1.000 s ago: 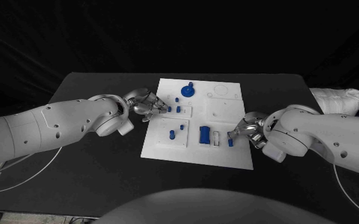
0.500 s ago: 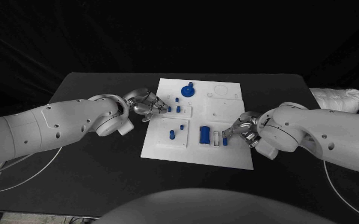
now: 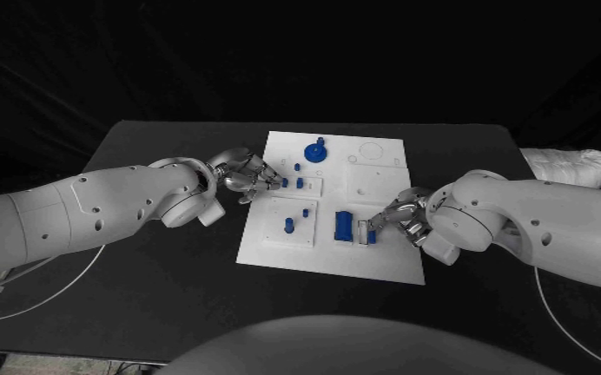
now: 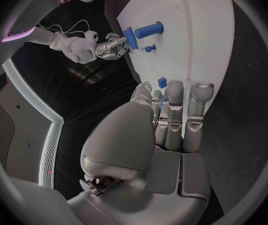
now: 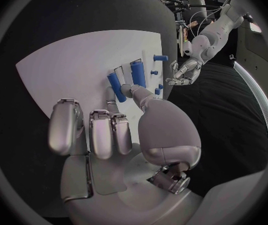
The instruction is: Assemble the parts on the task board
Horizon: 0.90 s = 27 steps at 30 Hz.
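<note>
Task board [image 3: 328, 253]: white plate, flat at the middle of the black table [image 3: 150, 271], long edges running away from the robot, near edge well short of the table's front. Bare black surface on both long sides and in front; arms crossing part of that room from either side.

Parts on the board: round blue knob [image 3: 314, 151] near the far edge; small blue pegs [image 3: 298, 182] in a raised panel on the left side; two more blue pegs [image 3: 288, 225] in the panel below; upright blue block [image 3: 342, 224] right of centre, with a thin white slot frame just beside it and a smaller blue piece [image 3: 372, 233] at the frame's right.

Left hand [image 3: 249, 177]: at the board's left edge, fingers curled together beside the pegs; in the left wrist view a small blue piece [image 4: 161, 101] visible between the fingers [image 4: 174, 110], grip on it not certain.

Right hand [image 3: 399, 214]: over the board's right side, fingertips at the smaller blue piece; contact or hold cannot be told. In the right wrist view, thumb stretched toward the blue block [image 5: 116, 80], other fingers [image 5: 99, 132] side by side.
</note>
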Motion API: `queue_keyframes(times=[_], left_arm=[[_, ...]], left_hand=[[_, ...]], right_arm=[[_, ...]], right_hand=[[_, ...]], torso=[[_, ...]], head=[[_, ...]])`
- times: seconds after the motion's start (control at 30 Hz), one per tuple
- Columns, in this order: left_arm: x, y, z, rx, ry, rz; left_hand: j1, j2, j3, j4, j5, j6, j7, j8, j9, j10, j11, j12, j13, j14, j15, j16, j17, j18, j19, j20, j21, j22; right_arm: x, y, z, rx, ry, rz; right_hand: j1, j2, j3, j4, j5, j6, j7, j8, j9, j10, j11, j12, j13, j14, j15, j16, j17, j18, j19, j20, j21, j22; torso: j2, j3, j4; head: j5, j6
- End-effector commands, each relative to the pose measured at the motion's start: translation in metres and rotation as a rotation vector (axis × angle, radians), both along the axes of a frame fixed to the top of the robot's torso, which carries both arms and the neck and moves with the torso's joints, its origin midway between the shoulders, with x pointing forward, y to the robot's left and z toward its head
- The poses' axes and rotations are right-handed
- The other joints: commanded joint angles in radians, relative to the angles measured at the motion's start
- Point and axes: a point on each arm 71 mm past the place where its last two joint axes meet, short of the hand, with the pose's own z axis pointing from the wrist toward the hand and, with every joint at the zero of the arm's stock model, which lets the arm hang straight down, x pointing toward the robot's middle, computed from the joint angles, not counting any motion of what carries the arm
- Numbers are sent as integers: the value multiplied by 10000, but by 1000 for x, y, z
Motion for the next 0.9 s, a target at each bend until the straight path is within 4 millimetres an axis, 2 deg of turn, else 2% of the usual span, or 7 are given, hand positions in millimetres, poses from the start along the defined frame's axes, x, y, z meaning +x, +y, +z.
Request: queue_keyframes(times=[0.03, 0.73, 0.9], left_arm=[[-1, -3, 0, -111, 38, -211], [-1, -3, -1, -69, 121, -234], [-1, -3, -1, -64, 143, -245]], left_hand=[[61, 38, -26, -15, 28, 3, 77, 4, 0, 49, -18, 63, 9, -76, -1, -46, -10, 184, -67, -17, -32, 925], [75, 37, -25, -15, 31, -3, 65, -2, -3, 31, -8, 59, 5, -89, 5, -49, -19, 185, -77, -14, -53, 921], [81, 37, -23, -16, 32, -4, 63, -3, -3, 27, -6, 58, 4, -97, 7, -56, -35, 187, -81, -13, -64, 919]], right_arm=[[-2, 3, -2, 201, 272, 99], [-3, 10, -2, 373, 471, 213], [-3, 9, -3, 359, 486, 200]], right_hand=[[-55, 82, 12, 41, -58, 307, -310, -24, -15, 1040, -49, 39, 2634, 687, -67, -49, 751, 103, -34, -59, -59, 1686], [-99, 103, -34, 100, -220, 307, -317, -53, -42, 1040, -51, 39, 2634, 682, -66, -66, 728, 113, -53, -57, -119, 1670], [-114, 131, -59, 136, -365, 314, -321, -67, -56, 1040, -55, 39, 2634, 680, -70, -74, 718, 118, -62, -57, -148, 1663]], torso=[[3, 1, -2], [0, 1, -1], [1, -1, -4]], head=[[-5, -1], [32, -1], [54, -1]])
